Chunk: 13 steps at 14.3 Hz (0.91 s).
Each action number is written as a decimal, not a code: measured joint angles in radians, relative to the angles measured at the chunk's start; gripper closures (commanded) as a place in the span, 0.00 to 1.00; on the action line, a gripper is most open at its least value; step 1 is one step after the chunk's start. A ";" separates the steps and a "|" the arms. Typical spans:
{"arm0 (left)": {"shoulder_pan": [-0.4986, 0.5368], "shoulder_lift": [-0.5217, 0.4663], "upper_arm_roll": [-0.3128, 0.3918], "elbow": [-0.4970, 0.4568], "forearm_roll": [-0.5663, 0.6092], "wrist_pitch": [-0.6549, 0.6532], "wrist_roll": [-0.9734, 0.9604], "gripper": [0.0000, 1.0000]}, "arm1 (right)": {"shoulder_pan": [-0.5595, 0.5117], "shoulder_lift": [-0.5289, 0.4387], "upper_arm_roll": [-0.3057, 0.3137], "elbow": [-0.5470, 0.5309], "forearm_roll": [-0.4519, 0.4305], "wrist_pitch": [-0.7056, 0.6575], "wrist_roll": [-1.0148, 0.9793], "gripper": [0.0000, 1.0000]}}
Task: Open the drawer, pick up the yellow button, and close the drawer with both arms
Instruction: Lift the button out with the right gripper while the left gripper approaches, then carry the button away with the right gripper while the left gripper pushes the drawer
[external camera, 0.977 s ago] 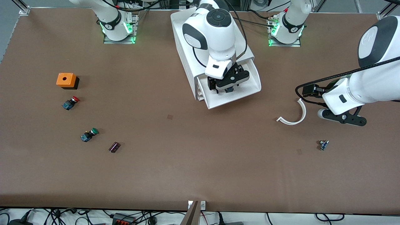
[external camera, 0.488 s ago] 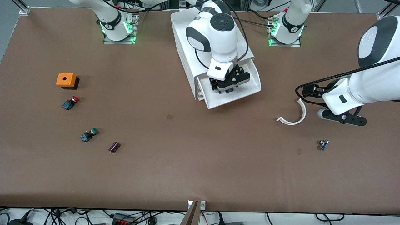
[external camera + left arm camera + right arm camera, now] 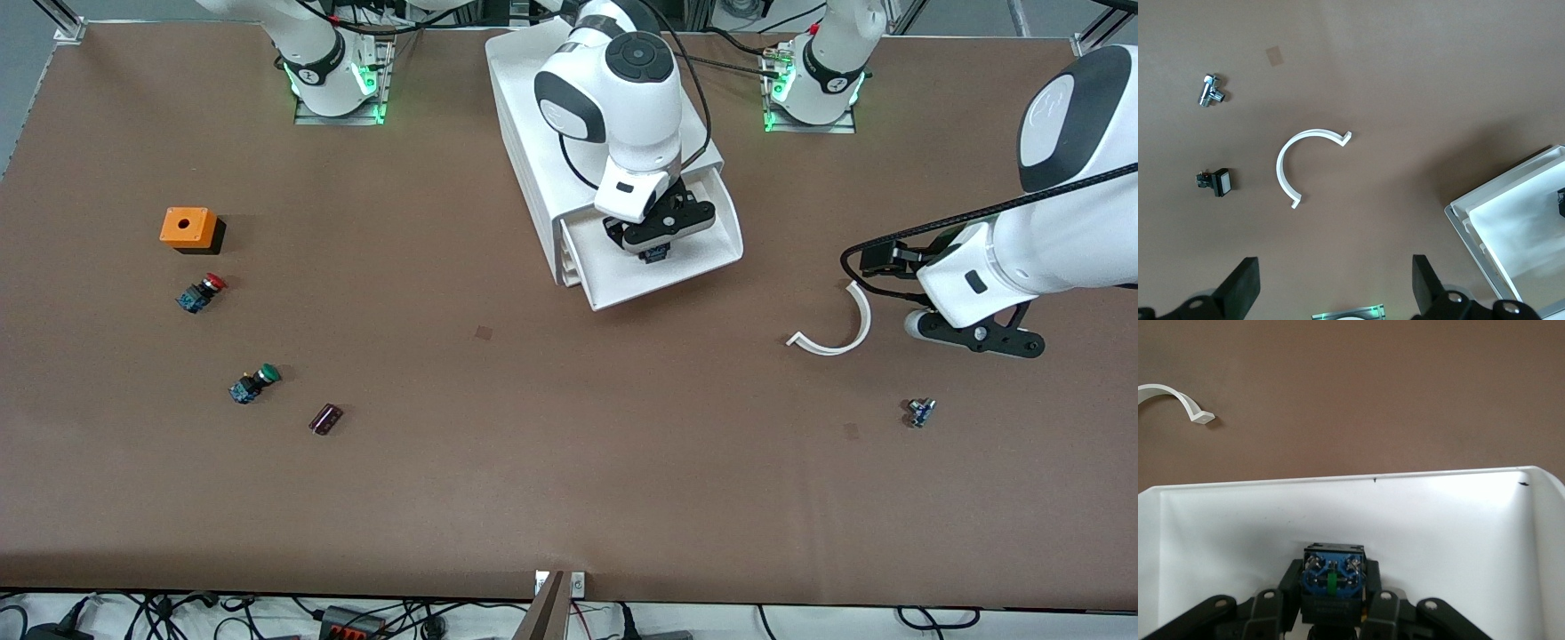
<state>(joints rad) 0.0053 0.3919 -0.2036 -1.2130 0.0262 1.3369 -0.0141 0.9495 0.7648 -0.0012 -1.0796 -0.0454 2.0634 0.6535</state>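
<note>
The top drawer (image 3: 707,253) stands pulled out of the white cabinet (image 3: 533,98), toward the front camera. My right gripper (image 3: 656,252) reaches down into this drawer (image 3: 1438,513) and is shut on the button (image 3: 1333,570), one finger (image 3: 1289,587) against each side. Only the button's (image 3: 656,254) blue and black body shows; its cap is hidden. My left gripper (image 3: 973,336) waits open above the table toward the left arm's end, its fingers (image 3: 1243,283) wide apart with nothing between them. A corner of the open drawer (image 3: 1511,227) shows in the left wrist view.
A white curved strip (image 3: 836,333) lies beside the left gripper, with a small metal fitting (image 3: 920,412) nearer the front camera. Toward the right arm's end lie an orange box (image 3: 187,228), a red-capped button (image 3: 203,292), a green-capped button (image 3: 253,384) and a dark cylinder (image 3: 325,418).
My right gripper's fingers have gone from open to shut on the button, and its hand has shifted slightly within the drawer. The left arm has stayed still.
</note>
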 measured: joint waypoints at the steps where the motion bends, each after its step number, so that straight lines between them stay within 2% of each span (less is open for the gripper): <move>1: -0.001 0.000 0.000 0.000 0.000 0.000 -0.003 0.00 | -0.001 0.000 -0.001 0.003 0.000 0.000 0.001 1.00; 4: -0.006 0.001 -0.001 0.000 -0.013 0.009 -0.082 0.00 | -0.007 -0.003 -0.014 0.040 0.000 -0.007 0.002 1.00; 8: -0.010 0.018 -0.002 -0.036 -0.070 0.145 -0.191 0.00 | -0.041 -0.043 -0.059 0.148 0.000 -0.158 -0.001 1.00; 10: -0.018 0.029 -0.004 -0.077 -0.075 0.232 -0.231 0.00 | -0.097 -0.079 -0.063 0.163 0.000 -0.250 -0.047 1.00; 13: -0.067 0.036 -0.007 -0.160 -0.079 0.367 -0.336 0.00 | -0.247 -0.114 -0.065 0.163 0.033 -0.361 -0.190 1.00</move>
<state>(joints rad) -0.0619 0.4281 -0.2107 -1.3725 -0.0523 1.7036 -0.3505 0.7021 0.6507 -0.0661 -0.9164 -0.0126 1.7021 0.4636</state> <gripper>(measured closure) 0.000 0.590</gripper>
